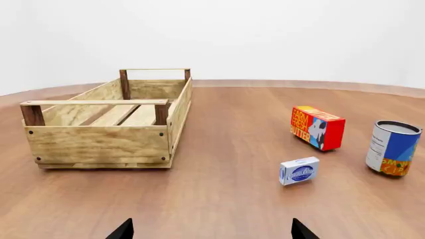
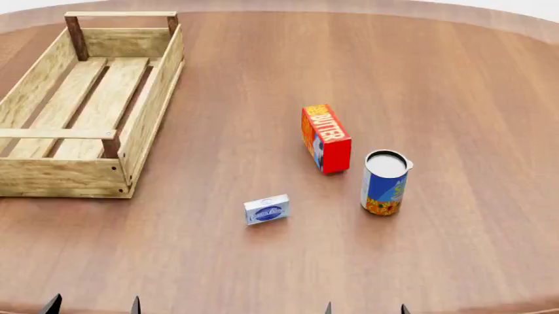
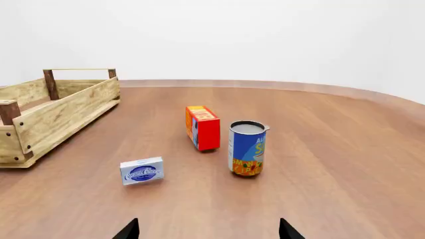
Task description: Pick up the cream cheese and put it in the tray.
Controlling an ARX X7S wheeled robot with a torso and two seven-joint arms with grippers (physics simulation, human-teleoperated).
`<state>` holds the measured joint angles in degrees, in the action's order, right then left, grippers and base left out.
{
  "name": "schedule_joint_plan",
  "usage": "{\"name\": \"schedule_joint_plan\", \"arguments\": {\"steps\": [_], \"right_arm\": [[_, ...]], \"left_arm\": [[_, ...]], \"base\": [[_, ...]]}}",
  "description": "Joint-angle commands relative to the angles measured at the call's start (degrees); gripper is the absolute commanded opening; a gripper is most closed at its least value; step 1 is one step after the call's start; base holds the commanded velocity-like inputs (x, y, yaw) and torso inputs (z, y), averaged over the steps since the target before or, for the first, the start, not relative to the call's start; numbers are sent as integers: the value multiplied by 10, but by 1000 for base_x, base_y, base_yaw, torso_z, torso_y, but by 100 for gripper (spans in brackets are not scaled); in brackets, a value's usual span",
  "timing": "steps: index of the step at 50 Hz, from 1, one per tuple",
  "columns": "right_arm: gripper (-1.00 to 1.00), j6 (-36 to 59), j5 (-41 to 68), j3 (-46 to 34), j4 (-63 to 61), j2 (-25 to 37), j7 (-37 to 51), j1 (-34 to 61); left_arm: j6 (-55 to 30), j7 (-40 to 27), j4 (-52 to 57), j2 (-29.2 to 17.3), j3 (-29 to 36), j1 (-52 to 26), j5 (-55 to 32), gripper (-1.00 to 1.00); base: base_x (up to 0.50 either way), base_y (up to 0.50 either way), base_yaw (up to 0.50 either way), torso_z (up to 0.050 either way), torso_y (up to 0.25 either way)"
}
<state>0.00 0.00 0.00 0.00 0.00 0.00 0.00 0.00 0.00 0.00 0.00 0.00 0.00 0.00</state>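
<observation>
A: Where is the cream cheese (image 2: 266,210)?
B: It sits on the wooden table (image 2: 262,78), standing on a long edge with its blue oval label facing the robot. It is in the near middle of the head view, well apart from the tray (image 2: 146,111).
A: And the tray?
B: Far left of the table, with nothing inside it that I can see; its slatted floor shows bare wood.
A: What else is around?
B: The red-orange butter box (image 2: 326,139) stands beyond and to the right of the cream cheese, and the blue-and-white can (image 2: 383,182) is upright just beside the butter box, nearer the robot.
A: The grippers?
B: Only dark fingertips show at the bottom edge. The left gripper (image 1: 211,231) has its 2 tips spread wide apart, holding nothing. The right gripper (image 3: 207,230) is the same, jaws apart, touching nothing.
</observation>
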Motion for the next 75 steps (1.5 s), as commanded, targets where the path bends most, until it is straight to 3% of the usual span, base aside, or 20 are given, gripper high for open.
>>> {"name": "schedule_joint_plan", "arguments": {"steps": [1,22,24,44,60,62,65,67,70,75], "right_arm": [[100,-3,9,-13,0,9,9,0],[100,-17,33,-49,-7,37,39,-5],[100,-11,36,-50,-24,39,42,-9],[100,162,57,-58,-362,62,82,-21],[100,348,72,-75,-591,62,137,21],[100,333,120,-90,-600,109,201,29],[100,252,253,-190,-600,298,423,77],[100,193,294,-262,-600,392,527,118],[100,156,315,-313,-599,446,592,155],[100,131,317,-354,-598,469,622,180]], "left_arm": [[-2,-15,-5,-9,13,-4,-1,100],[-11,-52,3,-37,39,-6,-26,100],[-15,-67,18,-42,51,-3,4,100],[-187,-85,310,-67,94,-24,81,100],[-323,-72,513,-74,71,-55,76,100],[-352,-72,547,-76,76,-57,86,100],[-369,-77,574,-76,78,-51,94,100],[-381,-81,597,-71,71,-48,99,100],[-379,-67,599,-54,64,-41,128,100],[-361,-19,600,-3,20,-35,148,100]], "base": [[0,0,0,0,0],[0,0,0,0,0],[0,0,0,0,0],[0,0,0,0,0],[0,0,0,0,0],[0,0,0,0,0],[0,0,0,0,0],[0,0,0,0,0],[0,0,0,0,0],[0,0,0,0,0]]}}
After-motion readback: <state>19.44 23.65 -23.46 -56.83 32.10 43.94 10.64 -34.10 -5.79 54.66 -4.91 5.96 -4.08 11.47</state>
